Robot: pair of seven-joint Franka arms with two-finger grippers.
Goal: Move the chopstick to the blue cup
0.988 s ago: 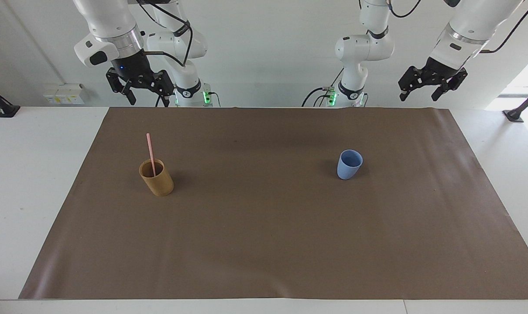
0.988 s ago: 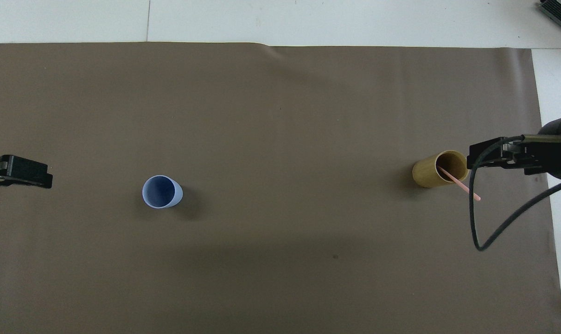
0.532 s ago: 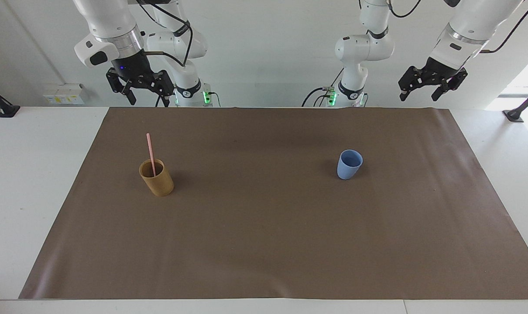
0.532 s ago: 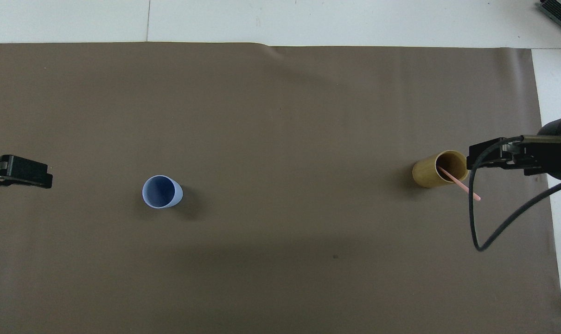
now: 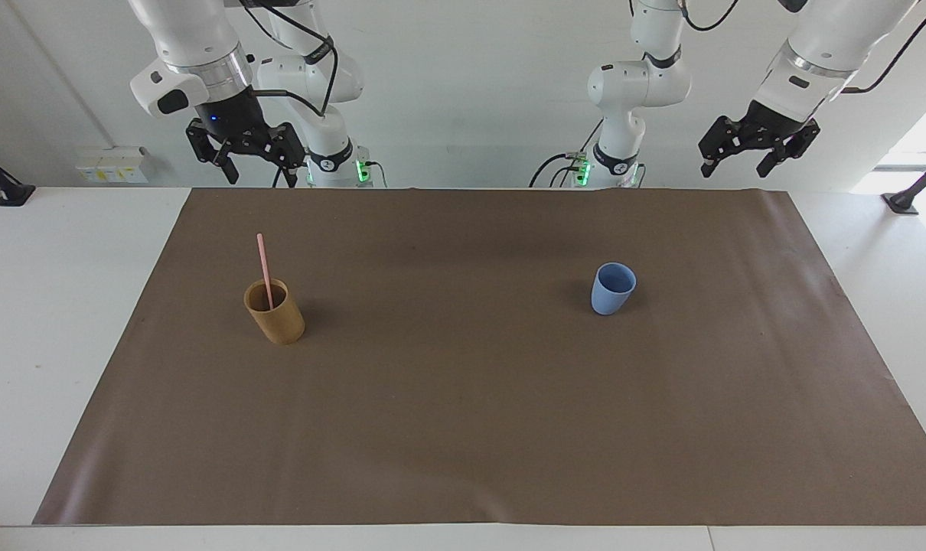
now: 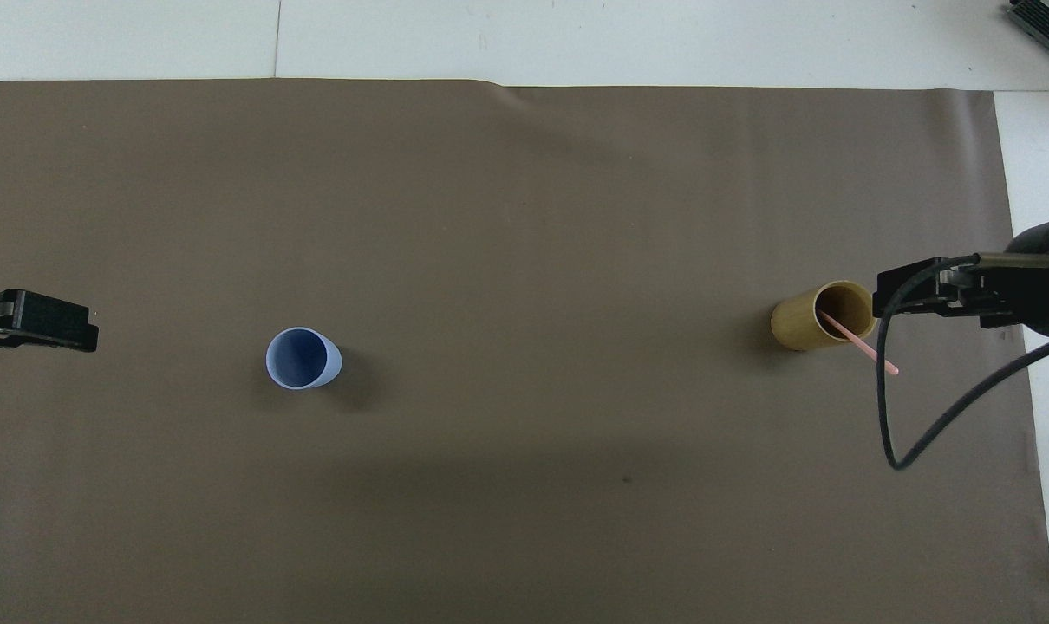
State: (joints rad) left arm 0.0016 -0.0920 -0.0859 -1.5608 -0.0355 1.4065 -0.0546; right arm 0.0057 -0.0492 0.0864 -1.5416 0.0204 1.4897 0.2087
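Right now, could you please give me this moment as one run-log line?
chopstick: in tan cup | blue cup: empty | left pincer: open, raised, waiting | right pincer: open, raised

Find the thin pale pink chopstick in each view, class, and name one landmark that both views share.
Facing view: the thin pale pink chopstick stands in the tan-brown cylindrical cup, left of centre.
Overhead view: it leans out of that cup at the right edge, mid-height.
Shared landmark: the small light-blue tapered cup, toward the other end of the brown mat.
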